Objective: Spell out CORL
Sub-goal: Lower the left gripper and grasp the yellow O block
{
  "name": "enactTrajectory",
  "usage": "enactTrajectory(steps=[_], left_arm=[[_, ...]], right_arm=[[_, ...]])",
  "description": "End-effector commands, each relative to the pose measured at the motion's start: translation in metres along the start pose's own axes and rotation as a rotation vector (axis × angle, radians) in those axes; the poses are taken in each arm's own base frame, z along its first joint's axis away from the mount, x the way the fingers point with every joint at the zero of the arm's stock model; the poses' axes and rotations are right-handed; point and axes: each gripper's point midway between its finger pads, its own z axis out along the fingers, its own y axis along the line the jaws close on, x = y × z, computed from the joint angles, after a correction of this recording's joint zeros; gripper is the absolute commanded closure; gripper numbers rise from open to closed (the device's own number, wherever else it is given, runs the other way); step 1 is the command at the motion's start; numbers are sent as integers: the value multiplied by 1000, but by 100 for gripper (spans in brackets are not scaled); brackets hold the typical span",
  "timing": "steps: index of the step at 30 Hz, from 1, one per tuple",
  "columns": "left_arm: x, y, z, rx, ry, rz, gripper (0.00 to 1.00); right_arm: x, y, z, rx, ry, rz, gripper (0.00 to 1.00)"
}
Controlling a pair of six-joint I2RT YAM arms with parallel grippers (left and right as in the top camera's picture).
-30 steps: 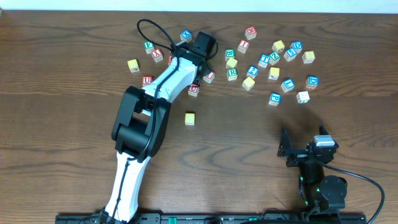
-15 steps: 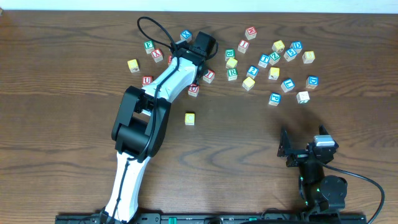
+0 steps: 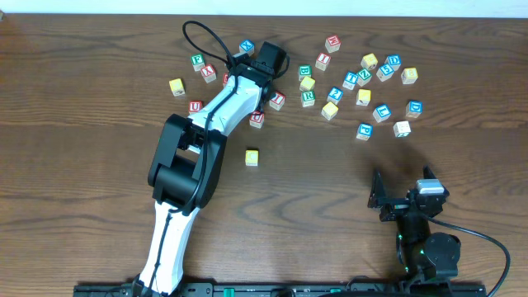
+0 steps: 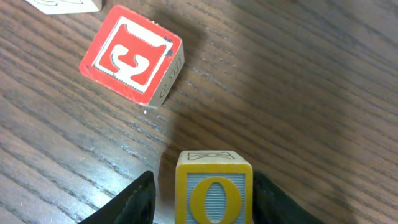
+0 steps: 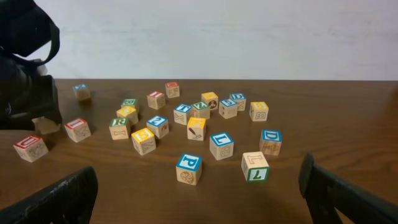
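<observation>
Left wrist view put the O block nearest us, square to the lens with its yellow O facing up the frame, between the fingers of the left gripper. The jaws stood narrow about it but not clamped. A strip of table showed between the block and the picture-left finger. The other finger lay just beside the block, and we could not tell whether it touched. Both fingers and the block's lower edge were cut off by the frame. Beyond lay a red block, turned askew and apart from the jaws. Farthest, a pale block was cropped to a sliver.

From the right wrist, the right gripper gaped wide, the scattered blocks lying beyond it.

From overhead the left gripper hid the O block. A lone yellow block lay nearer us, its letter too small to read.
</observation>
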Motion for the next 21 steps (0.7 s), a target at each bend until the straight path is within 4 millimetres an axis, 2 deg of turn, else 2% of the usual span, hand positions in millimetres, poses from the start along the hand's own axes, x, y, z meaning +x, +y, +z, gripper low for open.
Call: enactTrajectory(steps=[1, 8, 15, 21], left_arm=[[-13, -1, -3, -5, -41, 17, 52], [-15, -3, -3, 2, -47, 52, 52], [-12, 0, -2, -8, -34, 57, 67], [-12, 1, -2, -11, -32, 58, 69]], right_arm=[[0, -3, 0, 15, 0, 7, 1], [1, -3, 0, 15, 0, 7, 1], [1, -3, 0, 15, 0, 7, 1], [1, -3, 0, 15, 0, 7, 1]])
